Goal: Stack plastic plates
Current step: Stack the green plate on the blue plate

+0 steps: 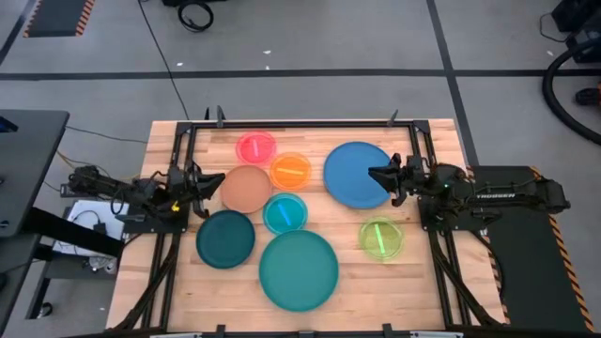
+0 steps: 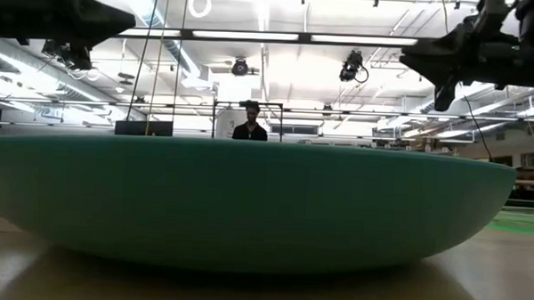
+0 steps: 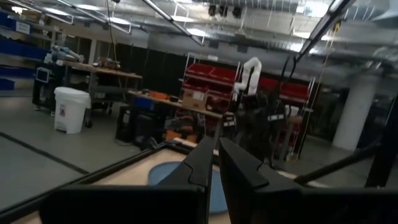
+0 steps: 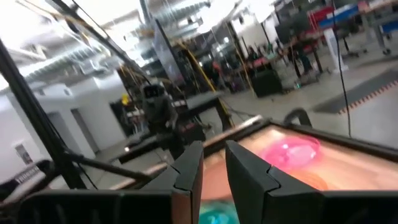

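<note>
Eight plastic plates lie flat and apart on the wooden table: pink (image 1: 255, 147), orange (image 1: 290, 171), tan (image 1: 247, 189), cyan (image 1: 285, 213), dark teal (image 1: 225, 238), large teal (image 1: 299, 269), large blue (image 1: 352, 175) and lime green (image 1: 380, 238). My left gripper (image 1: 218, 181) hovers beside the tan plate's left edge, shut (image 3: 217, 149) and holding nothing. My right gripper (image 1: 374, 173) hovers over the blue plate's right part, its fingers a little apart (image 4: 213, 155) with nothing between them. The large teal plate (image 2: 247, 203) fills the low view.
A black frame (image 1: 300, 123) runs along the table's far edge and down both sides. Both arms' bases sit at the table's left and right edges. A person (image 2: 250, 128) stands in the room beyond the far edge.
</note>
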`<state>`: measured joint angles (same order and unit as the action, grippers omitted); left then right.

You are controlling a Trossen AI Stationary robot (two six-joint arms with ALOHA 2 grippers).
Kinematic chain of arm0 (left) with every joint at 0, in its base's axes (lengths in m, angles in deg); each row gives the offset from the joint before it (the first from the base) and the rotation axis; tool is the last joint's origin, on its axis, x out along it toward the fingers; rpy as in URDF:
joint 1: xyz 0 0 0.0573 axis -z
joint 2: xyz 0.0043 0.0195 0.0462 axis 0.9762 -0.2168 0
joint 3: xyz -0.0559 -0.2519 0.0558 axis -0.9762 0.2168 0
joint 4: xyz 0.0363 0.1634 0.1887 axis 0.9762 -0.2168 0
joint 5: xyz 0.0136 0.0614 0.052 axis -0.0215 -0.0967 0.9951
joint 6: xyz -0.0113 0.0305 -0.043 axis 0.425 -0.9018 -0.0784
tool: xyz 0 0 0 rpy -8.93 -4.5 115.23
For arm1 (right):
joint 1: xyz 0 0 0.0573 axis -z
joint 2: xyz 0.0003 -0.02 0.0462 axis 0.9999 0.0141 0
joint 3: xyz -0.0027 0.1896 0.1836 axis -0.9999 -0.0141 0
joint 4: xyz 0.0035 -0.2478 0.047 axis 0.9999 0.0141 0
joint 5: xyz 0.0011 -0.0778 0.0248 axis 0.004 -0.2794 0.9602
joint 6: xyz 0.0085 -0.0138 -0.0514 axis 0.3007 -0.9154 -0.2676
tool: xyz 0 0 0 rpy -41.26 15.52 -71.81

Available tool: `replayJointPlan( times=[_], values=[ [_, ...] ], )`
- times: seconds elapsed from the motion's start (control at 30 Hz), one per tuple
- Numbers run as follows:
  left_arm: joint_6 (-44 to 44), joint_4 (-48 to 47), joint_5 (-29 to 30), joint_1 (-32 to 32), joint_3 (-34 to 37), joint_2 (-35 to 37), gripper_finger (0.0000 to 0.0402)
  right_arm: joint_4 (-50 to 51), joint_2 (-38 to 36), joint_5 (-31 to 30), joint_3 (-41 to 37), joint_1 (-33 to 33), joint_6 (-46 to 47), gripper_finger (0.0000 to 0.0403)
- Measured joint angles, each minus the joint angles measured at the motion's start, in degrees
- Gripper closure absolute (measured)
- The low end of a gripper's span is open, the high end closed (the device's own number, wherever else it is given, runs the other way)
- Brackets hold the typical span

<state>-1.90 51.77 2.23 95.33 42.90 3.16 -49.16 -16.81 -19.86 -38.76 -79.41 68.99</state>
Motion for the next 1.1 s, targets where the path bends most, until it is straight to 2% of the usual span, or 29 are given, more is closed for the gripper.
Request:
replayJointPlan(
  times=[0.2,0.5,0.67,0.83,0.97,1.1],
  values=[
    [0.3,0.0,0.0,0.0,-1.7,-5.3,0.0365,2.4,6.7,0.2,4.5,-1.1,-1.3,0.0322],
    [1.8,-4.0,0.0,2.1,-8.1,-14.0,0.0364,3.7,16.0,0.1,9.9,-5.3,-2.9,0.0322],
    [1.4,-4.5,0.0,4.5,-11.8,-19.1,0.0361,8.2,20.6,-2.9,14.7,-9.2,-3.7,0.0322],
    [1.8,-5.7,0.0,6.2,-15.1,-23.0,0.0313,17.1,25.6,-8.0,21.7,-13.9,-5.1,0.0324],
    [2.6,-10.3,-0.1,8.7,-17.4,-25.0,0.0271,24.2,30.9,-11.2,27.7,-18.0,-5.1,0.0324],
    [4.5,-14.3,-0.1,10.8,-19.4,-26.4,0.0258,29.0,36.8,-15.0,32.6,-22.3,-4.9,0.0324]
  ],
)
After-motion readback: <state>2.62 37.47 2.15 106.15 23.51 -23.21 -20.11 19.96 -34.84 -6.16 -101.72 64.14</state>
